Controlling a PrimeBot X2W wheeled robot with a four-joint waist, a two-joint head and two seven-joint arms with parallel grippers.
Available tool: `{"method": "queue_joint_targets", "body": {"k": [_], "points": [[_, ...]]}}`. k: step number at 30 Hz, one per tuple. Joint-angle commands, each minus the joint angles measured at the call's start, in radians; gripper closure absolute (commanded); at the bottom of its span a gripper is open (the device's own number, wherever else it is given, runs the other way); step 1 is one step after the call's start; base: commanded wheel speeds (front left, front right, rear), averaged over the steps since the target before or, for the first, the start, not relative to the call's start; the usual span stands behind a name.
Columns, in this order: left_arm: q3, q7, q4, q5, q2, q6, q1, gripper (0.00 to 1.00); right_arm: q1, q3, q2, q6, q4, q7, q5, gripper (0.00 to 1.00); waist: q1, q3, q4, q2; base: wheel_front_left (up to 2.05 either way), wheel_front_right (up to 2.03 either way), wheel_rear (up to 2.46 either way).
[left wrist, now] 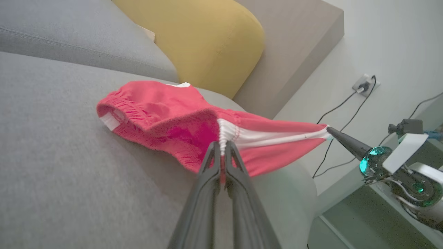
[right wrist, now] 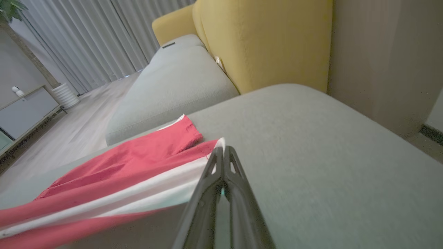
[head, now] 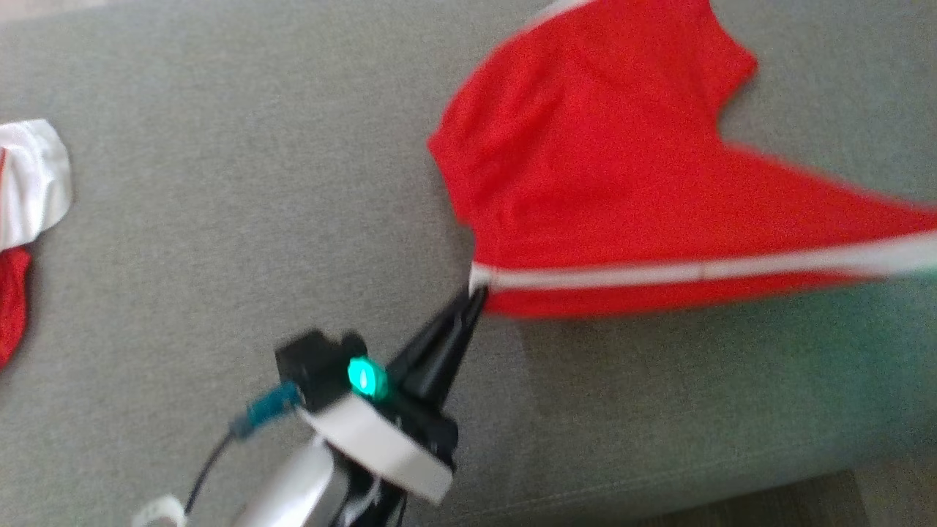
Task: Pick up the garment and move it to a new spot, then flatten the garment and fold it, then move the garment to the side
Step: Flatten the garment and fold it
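Red shorts [head: 600, 168] with a white side stripe [head: 659, 274] are stretched over the grey sofa seat [head: 219, 256]. My left gripper [head: 477, 291] is shut on the stripe's left end at the elastic waistband, as the left wrist view confirms [left wrist: 223, 143]. The stripe runs off the head view's right edge. My right gripper [right wrist: 223, 148] is shut on the stripe's other end, at a leg hem, and appears in the left wrist view [left wrist: 328, 129] pulling the stripe taut. Most of the shorts [left wrist: 155, 103] rest on the seat, while the held edge is lifted.
Another red and white garment [head: 29, 183] lies at the seat's left edge. A yellow backrest [left wrist: 207, 38] rises behind the seat. The sofa's front edge and floor [head: 864, 498] are at lower right. A wall socket with cables [left wrist: 363, 84] is beyond the sofa's end.
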Motion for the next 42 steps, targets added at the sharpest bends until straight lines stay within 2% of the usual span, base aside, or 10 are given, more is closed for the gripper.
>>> {"method": "queue_joint_targets", "body": {"k": [1,5,8,11,14,20,27,37,42], "points": [[0.048,-0.009,-0.042,0.033,0.013,0.001,0.0,1.0,0.047,-0.032,-0.013,0.004,-0.067,0.015,-0.001,1.0,0.0,-0.021,0.014,0.0,0.0,0.0,0.0],[0.05,-0.009,-0.054,0.074,0.017,0.001,0.086,1.0,0.221,-0.115,0.057,0.004,-0.208,0.078,0.006,1.0,0.0,-0.033,0.045,0.0,0.0,0.0,0.0],[0.057,-0.009,-0.063,0.088,0.02,0.001,0.106,1.0,0.3,-0.166,0.084,0.004,-0.298,0.118,-0.015,1.0,0.0,-0.035,0.065,0.0,0.0,0.0,0.0],[0.073,-0.009,-0.066,0.067,-0.001,0.001,0.105,1.0,0.287,-0.191,0.081,0.004,-0.348,0.157,-0.051,1.0,0.0,-0.039,0.075,0.0,0.0,0.0,0.0],[0.06,-0.009,-0.035,0.035,-0.019,0.001,0.074,1.0,0.21,-0.17,0.058,0.004,-0.342,0.214,-0.083,1.0,0.0,-0.042,0.084,0.0,0.0,0.0,0.0],[0.019,-0.009,0.064,-0.069,-0.054,0.001,-0.064,1.0,-0.031,-0.085,-0.029,0.004,-0.217,0.322,-0.165,1.0,0.0,-0.019,0.117,0.0,0.0,0.0,0.0],[-0.011,0.008,0.223,-0.218,-0.102,0.001,-0.277,1.0,-0.265,-0.026,-0.134,0.004,-0.033,0.421,-0.154,1.0,0.0,0.038,0.175,0.0,0.0,0.0,0.0],[-0.061,0.027,0.349,-0.371,-0.118,0.001,-0.5,1.0,-0.544,0.123,-0.242,0.004,0.152,0.441,-0.153,1.0,0.0,0.133,0.197,0.0,0.0,0.0,0.0],[-0.106,0.044,0.398,-0.447,-0.12,0.001,-0.593,1.0,-0.688,0.253,-0.291,0.004,0.239,0.44,-0.184,1.0,0.0,0.177,0.21,0.0,0.0,0.0,0.0]]}}
